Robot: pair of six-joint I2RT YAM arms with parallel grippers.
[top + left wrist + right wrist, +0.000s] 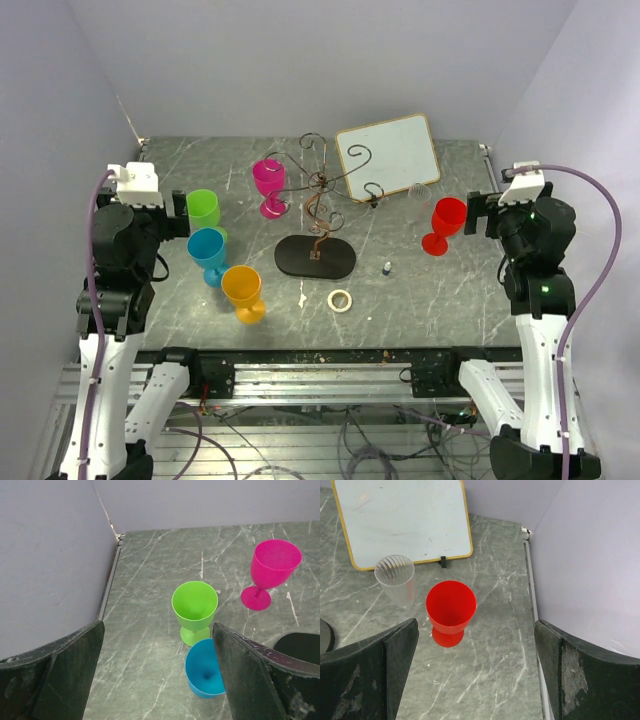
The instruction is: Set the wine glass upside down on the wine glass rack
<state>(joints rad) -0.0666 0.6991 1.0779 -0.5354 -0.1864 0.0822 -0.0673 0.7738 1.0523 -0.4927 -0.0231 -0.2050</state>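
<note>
- Top external view: my two arms flank a dark marbled table [420, 300]. The wine glass rack [300, 257] stands mid-table between them, its black oval base flat on the surface and its wire scrolls rising above.
- My left gripper [178, 215] is spread wide with nothing between the fingers. It hangs just beside a green wine glass [204, 210].
- A blue wine glass [208, 252] stands upright close in front of the green one. An orange wine glass [243, 292] stands nearer the front edge.
- A pink wine glass [269, 186] stands upright just left of the rack's wires.
- My right gripper [478, 212] is likewise released and empty. It faces a red wine glass [446, 224], which stands upright well to the right of the rack.
- Right wrist view: the red glass sits beyond my parted fingers [395, 650]. A clear ribbed tumbler [396, 579] stands just beside it, and a wood-framed white board [402, 517] is behind both.
- A ring of tape [340, 300] lies in front of the rack base. A small object [387, 267] nearby is too small to identify.
</note>
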